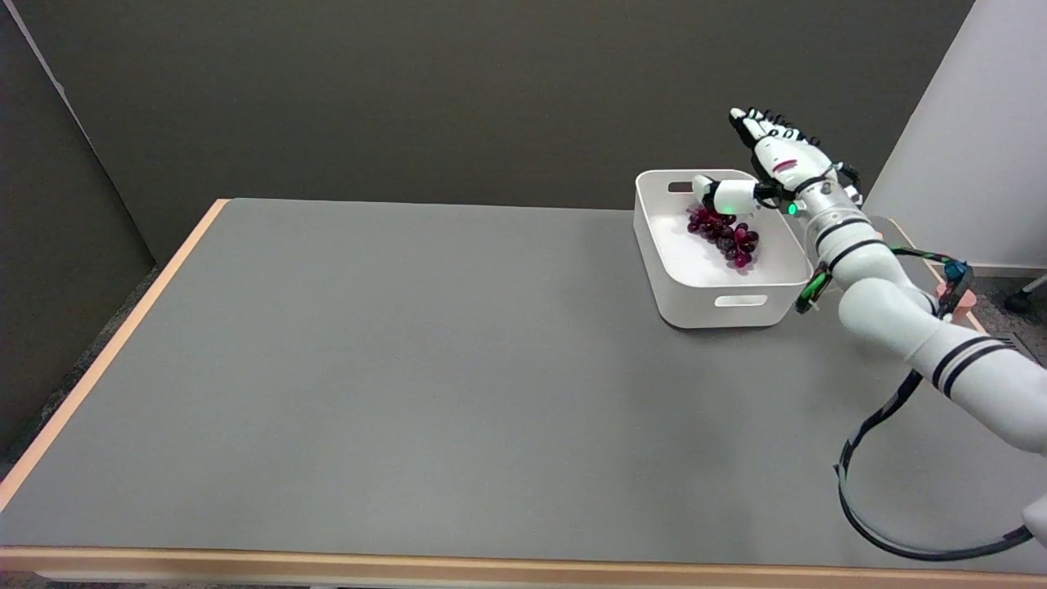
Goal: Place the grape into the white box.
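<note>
A bunch of dark red grapes (725, 235) lies inside the white box (705, 307), which stands at the table's far right. My right hand (769, 164) hovers over the box's far right corner. Its fingers point up and away, spread apart, and its thumb (720, 195) sticks out to the left just above the grapes. Nothing is held in the hand. The grapes rest on the box floor, apart from the fingers.
The grey table (409, 368) has a tan edge along the left and front. A black cable (867, 491) loops under my right arm at the lower right. A dark wall stands behind the table; a white panel (973, 131) rises at the right.
</note>
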